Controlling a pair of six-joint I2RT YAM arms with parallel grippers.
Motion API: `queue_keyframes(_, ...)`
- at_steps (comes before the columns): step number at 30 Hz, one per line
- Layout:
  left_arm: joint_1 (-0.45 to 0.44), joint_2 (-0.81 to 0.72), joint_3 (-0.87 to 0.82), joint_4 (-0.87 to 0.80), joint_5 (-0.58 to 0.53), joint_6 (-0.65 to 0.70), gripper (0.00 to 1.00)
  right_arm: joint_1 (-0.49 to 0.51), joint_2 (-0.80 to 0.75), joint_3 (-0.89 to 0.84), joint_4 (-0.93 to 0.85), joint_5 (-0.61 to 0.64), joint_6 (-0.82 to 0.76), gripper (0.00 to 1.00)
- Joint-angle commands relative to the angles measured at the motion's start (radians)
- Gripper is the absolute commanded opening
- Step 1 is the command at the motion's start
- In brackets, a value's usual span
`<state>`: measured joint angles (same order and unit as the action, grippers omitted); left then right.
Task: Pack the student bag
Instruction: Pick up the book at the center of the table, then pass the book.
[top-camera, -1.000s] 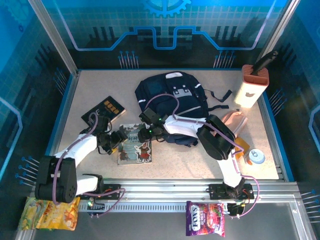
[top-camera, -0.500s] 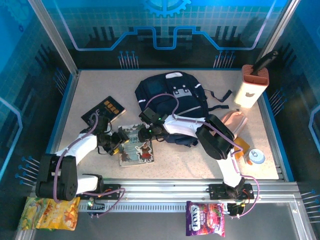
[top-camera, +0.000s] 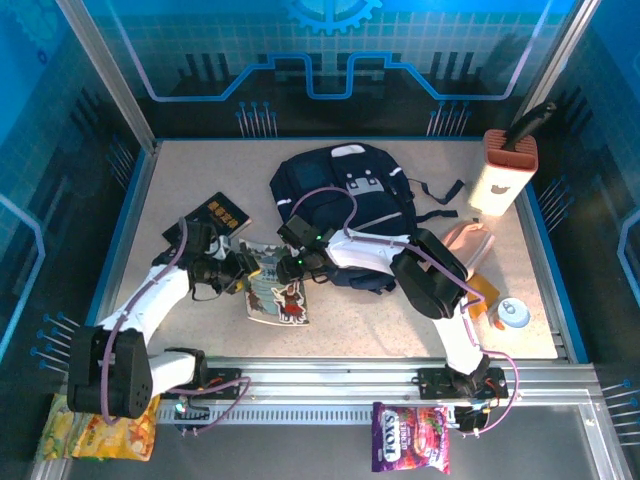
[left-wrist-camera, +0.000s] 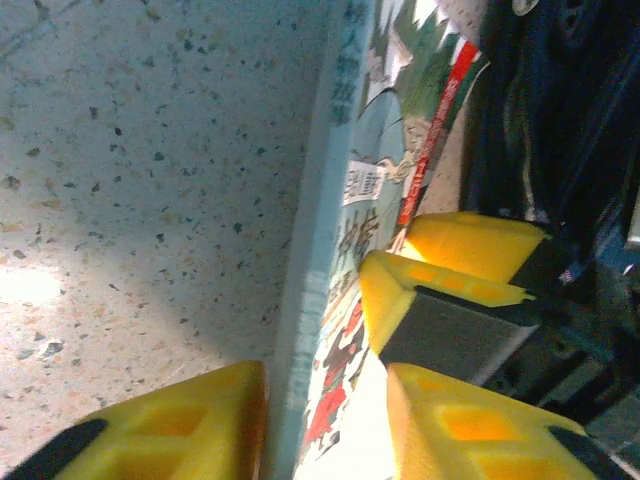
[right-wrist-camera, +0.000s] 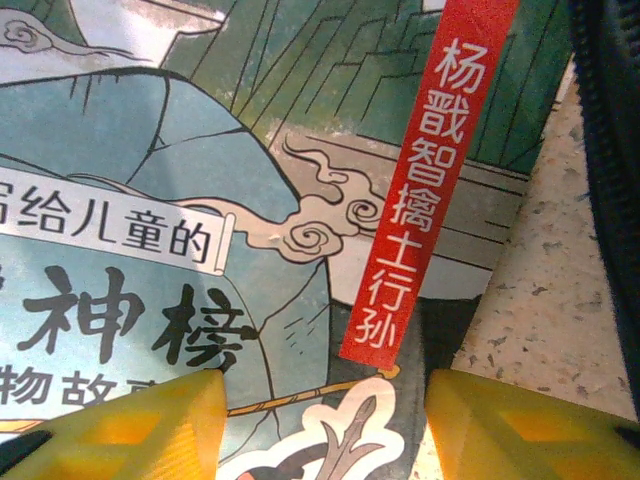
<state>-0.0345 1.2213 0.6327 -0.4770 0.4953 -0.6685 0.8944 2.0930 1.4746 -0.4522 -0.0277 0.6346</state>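
Note:
The student bag (top-camera: 340, 190) lies at the back middle of the table, dark navy with grey-white patches; its dark fabric also runs along the right edges (left-wrist-camera: 560, 120) (right-wrist-camera: 610, 150). An illustrated picture book (top-camera: 278, 298) lies just in front of it, its left edge raised. My left gripper (top-camera: 238, 270) is shut on that edge; the spine (left-wrist-camera: 310, 300) sits between the yellow fingers of the left gripper (left-wrist-camera: 325, 400). My right gripper (top-camera: 297, 262) hovers open over the book's far right corner, the cover (right-wrist-camera: 200, 200) showing under the right gripper (right-wrist-camera: 325, 400). One of its fingers (left-wrist-camera: 470, 250) stands over the cover, the other just beyond the book.
A black book (top-camera: 215, 218) lies at the left. A white and orange holder (top-camera: 503, 170) stands at the back right, with a pink item (top-camera: 465, 240) and a small round blue item (top-camera: 515, 313) nearer. Snack packets (top-camera: 410, 435) (top-camera: 95, 425) lie outside the near rail.
My left gripper has closed on the picture book's left edge and lifted it, moving back and right; the book now looks tilted and narrower. The right gripper has hardly moved.

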Motion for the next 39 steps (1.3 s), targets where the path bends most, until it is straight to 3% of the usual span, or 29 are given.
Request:
queue_keyframes(1, -0.002, 0.013, -0.005, 0.001, 0.019, 0.026, 0.31, -0.006, 0.033, -0.020, -0.014, -0.023, 0.006, 0.56)
queue_keyframes(4, -0.002, -0.001, 0.012, -0.024, -0.029, 0.035, 0.24, -0.009, 0.005, -0.041, 0.019, -0.030, 0.007, 0.56)
queue_keyframes(9, -0.001, -0.061, 0.062, -0.098, -0.141, 0.043, 0.02, -0.029, -0.100, -0.087, 0.094, -0.040, 0.005, 0.57)
queue_keyframes(16, 0.000, -0.235, 0.149, -0.122, -0.291, -0.013, 0.00, -0.120, -0.389, -0.274, 0.312, -0.095, 0.039, 0.72)
queue_keyframes(21, -0.001, -0.324, 0.123, 0.141, -0.251, -0.207, 0.00, -0.209, -0.551, -0.411, 0.509, -0.193, 0.136, 0.81)
queue_keyframes(26, -0.014, -0.262, 0.108, 0.460, -0.212, -0.419, 0.00, -0.262, -0.646, -0.526, 0.714, -0.252, 0.220, 0.89)
queue_keyframes(32, -0.098, -0.118, 0.128, 0.788, -0.289, -0.569, 0.00, -0.290, -0.719, -0.629, 0.866, -0.215, 0.327, 0.94)
queue_keyframes(39, -0.229, 0.073, 0.202, 1.045, -0.400, -0.640, 0.00, -0.336, -0.681, -0.661, 1.103, -0.228, 0.622, 0.97)
